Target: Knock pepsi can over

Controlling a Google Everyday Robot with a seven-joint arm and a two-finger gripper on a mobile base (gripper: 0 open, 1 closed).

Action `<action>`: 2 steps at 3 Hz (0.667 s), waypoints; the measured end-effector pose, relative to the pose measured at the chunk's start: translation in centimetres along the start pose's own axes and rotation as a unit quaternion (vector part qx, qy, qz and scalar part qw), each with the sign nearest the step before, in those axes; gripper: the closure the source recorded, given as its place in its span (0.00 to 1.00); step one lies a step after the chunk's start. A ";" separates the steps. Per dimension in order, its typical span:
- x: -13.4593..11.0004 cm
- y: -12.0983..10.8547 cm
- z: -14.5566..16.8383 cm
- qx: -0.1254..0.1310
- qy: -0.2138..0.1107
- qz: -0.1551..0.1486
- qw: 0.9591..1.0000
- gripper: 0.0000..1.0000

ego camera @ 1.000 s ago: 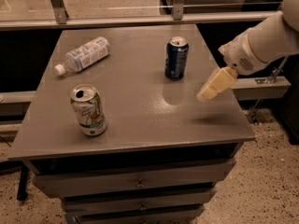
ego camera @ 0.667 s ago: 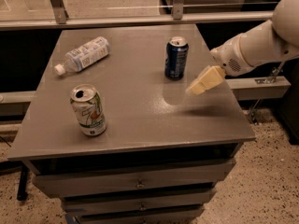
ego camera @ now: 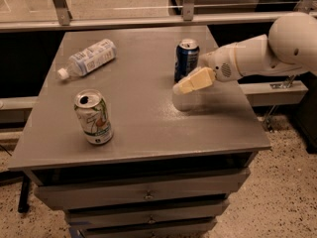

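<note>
Leftward comes the gripper since a second ago. It was out past the right side of the pepsi can and has swung in over the table, and now it hangs right at the can's foot. Its pale fingers are wide open, though from this side they look like one blunt wedge, and they hold nothing. The tip points down and to the left, just in front of the can's base and low above the tabletop. Whether it is already touching the can, I cannot tell; in this view the wedge overlaps the can's lower right edge.

The pepsi can has not budged. It stands upright toward the far right of the table, dark blue, silver top up. Behind the gripper the white arm reaches in from the right edge.

Over on the near left the green-and-white soda can stands upright with its top open, well apart from the action. At the far left the clear plastic bottle lies on its side, its white cap pointing to the left edge. Both are where they were. Below the tabletop a stack of drawers faces us.
</note>
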State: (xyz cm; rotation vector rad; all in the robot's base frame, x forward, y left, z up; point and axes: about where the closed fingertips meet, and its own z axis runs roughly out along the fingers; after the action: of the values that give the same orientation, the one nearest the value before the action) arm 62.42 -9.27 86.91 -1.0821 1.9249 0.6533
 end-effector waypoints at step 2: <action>-3.6 4.2 2.7 -0.092 -0.099 0.016 0.991 0.00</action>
State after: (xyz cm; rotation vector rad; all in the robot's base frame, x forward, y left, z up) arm 60.93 -3.59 88.75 -1.0581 1.7403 0.9343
